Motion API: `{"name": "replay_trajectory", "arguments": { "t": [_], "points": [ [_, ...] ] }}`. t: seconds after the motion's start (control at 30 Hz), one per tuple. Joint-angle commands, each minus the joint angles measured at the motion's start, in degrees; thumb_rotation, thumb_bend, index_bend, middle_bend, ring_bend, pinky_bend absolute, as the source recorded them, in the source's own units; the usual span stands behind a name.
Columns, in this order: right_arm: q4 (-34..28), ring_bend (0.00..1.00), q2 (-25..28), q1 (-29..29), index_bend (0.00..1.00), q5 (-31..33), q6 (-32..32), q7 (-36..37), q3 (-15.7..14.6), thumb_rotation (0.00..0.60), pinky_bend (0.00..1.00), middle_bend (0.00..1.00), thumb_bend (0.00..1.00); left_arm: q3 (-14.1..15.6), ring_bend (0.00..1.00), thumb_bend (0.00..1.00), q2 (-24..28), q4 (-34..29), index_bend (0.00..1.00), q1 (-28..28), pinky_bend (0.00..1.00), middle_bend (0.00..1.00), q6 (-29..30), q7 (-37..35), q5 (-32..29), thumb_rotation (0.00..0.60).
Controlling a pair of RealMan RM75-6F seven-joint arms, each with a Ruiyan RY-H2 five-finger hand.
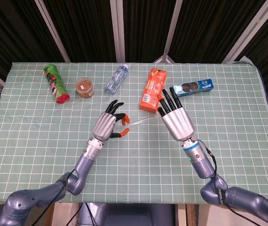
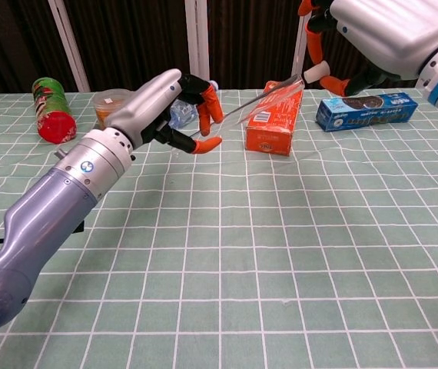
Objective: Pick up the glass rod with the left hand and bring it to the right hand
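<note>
Pinching glass rod (image 2: 259,106), left hand (image 2: 174,108), right hand (image 1: 175,118) spread

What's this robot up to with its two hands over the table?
It is bringing a clear glass rod in one hand and a white stopper in the other together. The left hand pinches one end of the rod and holds it up above the green checked table. The far end reaches the right hand, whose fingers hold the stopper near it. Snack packs, a bottle and a jar lie untouched at the back.
</note>
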Motion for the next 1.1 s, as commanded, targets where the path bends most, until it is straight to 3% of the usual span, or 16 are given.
{"name": "replay_trajectory", "arguments": {
  "t": [0.03, 1.1],
  "points": [
    [0.00, 0.05, -0.15, -0.09, 0.61, 0.11, 0.01, 0.11, -0.08, 0.600, 0.00, 0.22, 0.42, -0.01, 0.13, 0.70, -0.15, 0.06, 0.56, -0.10, 0.00, 0.61, -0.03, 0.04, 0.07, 0.600],
    [-0.34, 0.05, -0.35, -0.36, 0.61, 0.02, 0.38, 0.88, -0.28, 0.600, 0.00, 0.22, 0.42, -0.87, 0.13, 0.70, -1.65, 1.26, 0.56, -0.99, 0.00, 0.61, -0.34, 0.77, -0.26, 0.600]
  ]
}}
